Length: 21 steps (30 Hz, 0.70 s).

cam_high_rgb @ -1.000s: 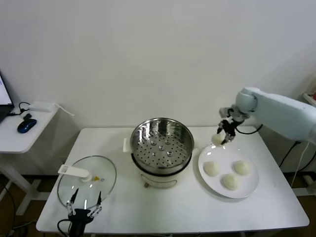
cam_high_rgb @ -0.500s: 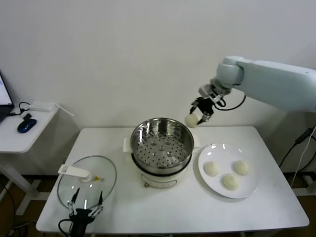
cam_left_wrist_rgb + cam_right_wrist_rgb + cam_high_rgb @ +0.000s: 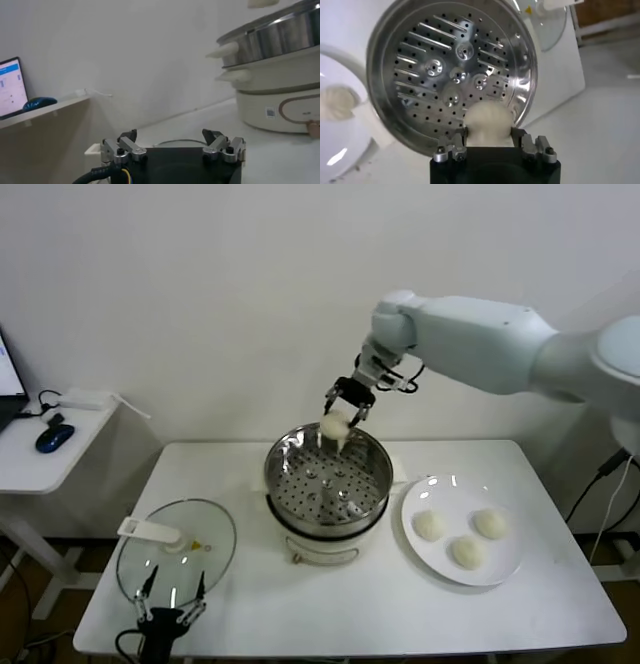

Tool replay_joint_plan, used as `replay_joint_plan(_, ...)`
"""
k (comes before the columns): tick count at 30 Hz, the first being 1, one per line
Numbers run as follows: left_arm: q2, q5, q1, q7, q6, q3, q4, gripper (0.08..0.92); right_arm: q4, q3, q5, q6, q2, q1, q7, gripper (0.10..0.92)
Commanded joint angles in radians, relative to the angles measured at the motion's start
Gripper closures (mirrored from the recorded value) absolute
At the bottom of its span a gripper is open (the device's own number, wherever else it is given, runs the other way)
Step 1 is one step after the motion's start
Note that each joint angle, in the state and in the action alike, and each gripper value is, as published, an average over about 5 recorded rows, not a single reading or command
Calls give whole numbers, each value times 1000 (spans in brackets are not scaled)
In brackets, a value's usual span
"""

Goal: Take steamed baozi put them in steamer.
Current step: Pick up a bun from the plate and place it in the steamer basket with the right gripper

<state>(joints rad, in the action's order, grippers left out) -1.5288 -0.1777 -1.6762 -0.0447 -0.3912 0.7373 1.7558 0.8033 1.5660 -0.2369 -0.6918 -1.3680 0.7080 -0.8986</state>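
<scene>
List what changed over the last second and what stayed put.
The right gripper carried one baozi leftward from above the plate to over the steamer, still clamped. Three baozi on the plate, the glass lid and the left gripper stayed put.

No text, brand or number is legible anywhere. A small yellow sticker [image 3: 196, 544] sits on the glass lid [image 3: 176, 551]. A tiny label [image 3: 270, 112] marks the steamer [image 3: 277, 80] base; both are unreadable.
</scene>
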Motion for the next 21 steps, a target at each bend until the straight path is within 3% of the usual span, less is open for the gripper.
replay_joint_plan(1, 0, -2, 1, 3, -3, 0, -10, 177, -206, -29, 99, -181, -111, -122, 28, 423)
replay_joint_plan(21, 3, -7, 12, 4, -8, -4, -29, 177, -326, -78, 142, -181, -166, -226, 14, 358)
